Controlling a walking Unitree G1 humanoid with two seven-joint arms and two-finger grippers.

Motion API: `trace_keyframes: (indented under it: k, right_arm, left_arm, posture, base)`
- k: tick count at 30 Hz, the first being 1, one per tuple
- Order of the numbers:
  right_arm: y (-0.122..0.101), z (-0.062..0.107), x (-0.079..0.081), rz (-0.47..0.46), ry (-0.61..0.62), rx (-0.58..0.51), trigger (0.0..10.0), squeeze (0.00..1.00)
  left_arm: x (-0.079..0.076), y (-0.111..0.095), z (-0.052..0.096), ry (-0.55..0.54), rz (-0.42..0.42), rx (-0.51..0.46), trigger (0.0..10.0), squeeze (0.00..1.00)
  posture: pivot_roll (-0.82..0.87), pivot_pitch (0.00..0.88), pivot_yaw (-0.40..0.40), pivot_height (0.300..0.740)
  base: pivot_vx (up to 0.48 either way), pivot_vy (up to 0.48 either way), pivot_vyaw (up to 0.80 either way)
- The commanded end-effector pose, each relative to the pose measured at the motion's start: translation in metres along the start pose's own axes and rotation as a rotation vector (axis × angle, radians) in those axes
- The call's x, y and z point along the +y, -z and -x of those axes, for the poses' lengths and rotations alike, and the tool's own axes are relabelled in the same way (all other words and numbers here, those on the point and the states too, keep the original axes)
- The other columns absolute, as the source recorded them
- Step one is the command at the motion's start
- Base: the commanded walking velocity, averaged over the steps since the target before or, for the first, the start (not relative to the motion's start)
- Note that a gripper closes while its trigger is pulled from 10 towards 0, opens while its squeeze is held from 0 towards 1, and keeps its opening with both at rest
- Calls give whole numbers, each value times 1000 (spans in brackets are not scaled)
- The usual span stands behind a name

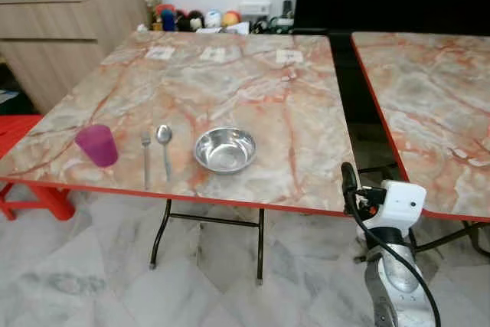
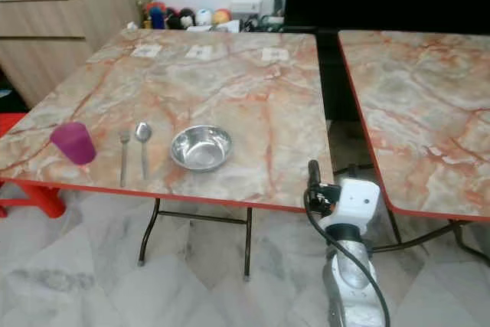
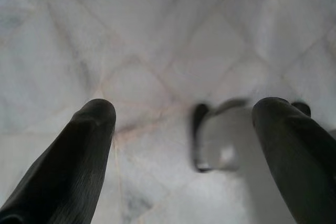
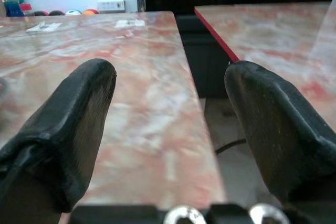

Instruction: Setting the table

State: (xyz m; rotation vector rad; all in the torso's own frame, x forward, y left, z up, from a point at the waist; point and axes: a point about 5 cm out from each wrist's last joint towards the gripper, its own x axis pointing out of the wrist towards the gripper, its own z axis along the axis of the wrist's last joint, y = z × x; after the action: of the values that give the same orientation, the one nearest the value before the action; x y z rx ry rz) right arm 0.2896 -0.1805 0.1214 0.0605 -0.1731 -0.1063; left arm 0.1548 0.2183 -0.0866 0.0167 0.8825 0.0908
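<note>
marbled pink-orange desk (image 1: 230,82) with red edging, on black folding legs over a pale marble tile floor (image 1: 92,273). along the near edge, left to right: purple cup (image 1: 97,145) upright, fork (image 1: 146,158) and spoon (image 1: 164,149) lying side by side and apart, steel bowl (image 1: 224,149) empty and upright. three small paper labels (image 1: 218,53) in a row near the far edge. second desk (image 1: 436,105) of same pattern to the right, separated by a dark gap. wooden cabinet (image 1: 69,28) at far left, red stool (image 1: 23,166) below it, coloured balls (image 1: 195,18) along the white back wall.

right claw (image 4: 170,93) spread wide, holding nothing, just off the near right corner of the first desk. left claw (image 3: 184,124) also spread wide and holding nothing, pointed down at the floor.
</note>
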Motion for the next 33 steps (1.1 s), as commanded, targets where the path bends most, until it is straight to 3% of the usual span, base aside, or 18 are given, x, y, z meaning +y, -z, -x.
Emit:
trace_keyframes:
  k: [1, 11, 29, 33]
  right_arm:
    - [-1, -1, 8, -12, -21, -5, 10000, 0]
    - [-1, -1, 9, -15, -23, -5, 10000, 0]
    - [-1, -3, 8, -14, -15, -3, 10000, 0]
    - [-1, -3, 8, -15, -14, -2, 10000, 0]
  left_arm:
    - [6, 9, 3, -19, 2, 29, 10000, 0]
    - [6, 11, 4, -21, 5, 35, 10000, 0]
    - [4, 10, 4, 3, -7, 25, 10000, 0]
    - [3, 10, 4, 9, -14, 27, 10000, 0]
  posture:
    - [-37, 88, -19, 740]
    - [-35, 96, -20, 740]
    - [-31, 101, -22, 740]
    - [-31, 100, -23, 740]
  base:
    - [0, 480, 0]
    - [0, 480, 0]
    - [0, 0, 0]
    - [0, -348, 0]
